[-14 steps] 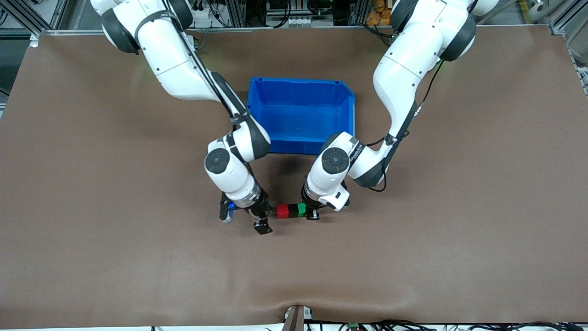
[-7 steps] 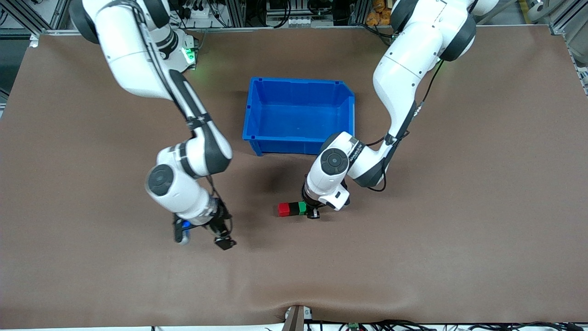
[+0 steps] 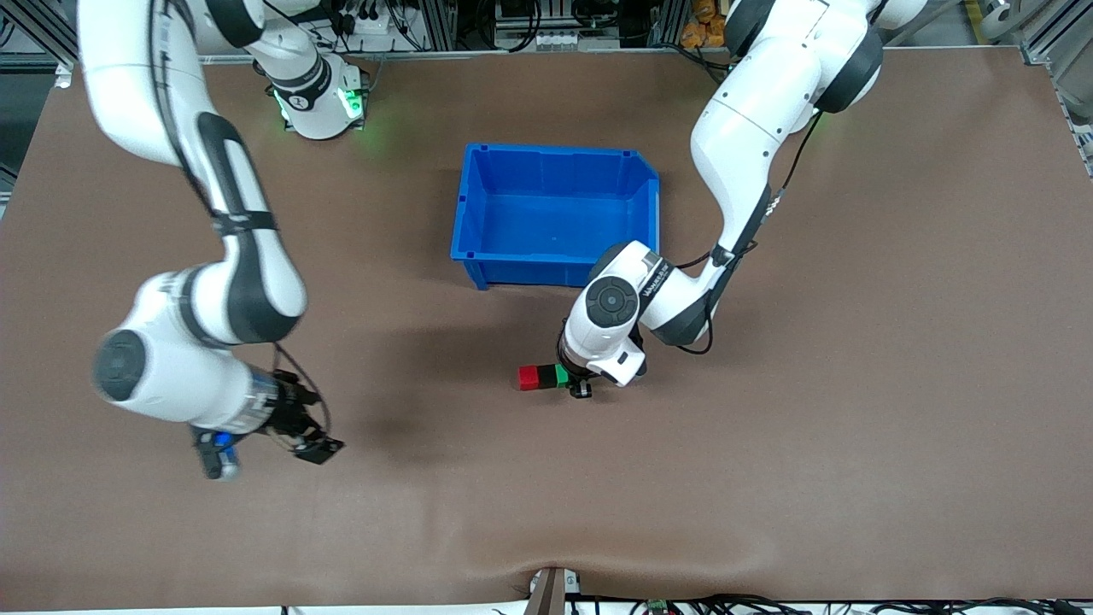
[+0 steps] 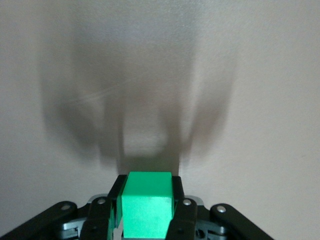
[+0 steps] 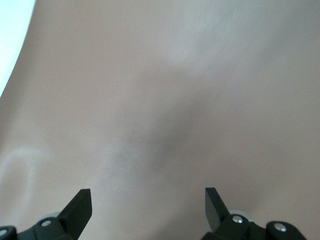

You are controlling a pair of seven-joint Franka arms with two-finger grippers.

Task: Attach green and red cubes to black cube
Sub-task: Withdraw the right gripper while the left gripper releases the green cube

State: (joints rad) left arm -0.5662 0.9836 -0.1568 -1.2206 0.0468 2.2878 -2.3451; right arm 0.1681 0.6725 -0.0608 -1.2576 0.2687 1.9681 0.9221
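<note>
A red cube (image 3: pixel 528 377), a black cube (image 3: pixel 546 376) and a green cube (image 3: pixel 561 374) sit joined in one row, nearer the front camera than the blue bin. My left gripper (image 3: pixel 575 382) is shut on the green cube at the row's end toward the left arm. In the left wrist view the green cube (image 4: pixel 148 202) fills the space between the fingers (image 4: pixel 177 202) and hides the black and red cubes. My right gripper (image 3: pixel 266 453) is open and empty over bare table toward the right arm's end; its own view shows the gripper (image 5: pixel 147 200) holding nothing.
An empty blue bin (image 3: pixel 555 152) stands mid-table, farther from the front camera than the cube row. The brown mat has a bracket at the front edge.
My right arm has swung away from the cube row toward its own end of the table, gripper open. The left gripper and the row have shifted slightly toward the bin.
</note>
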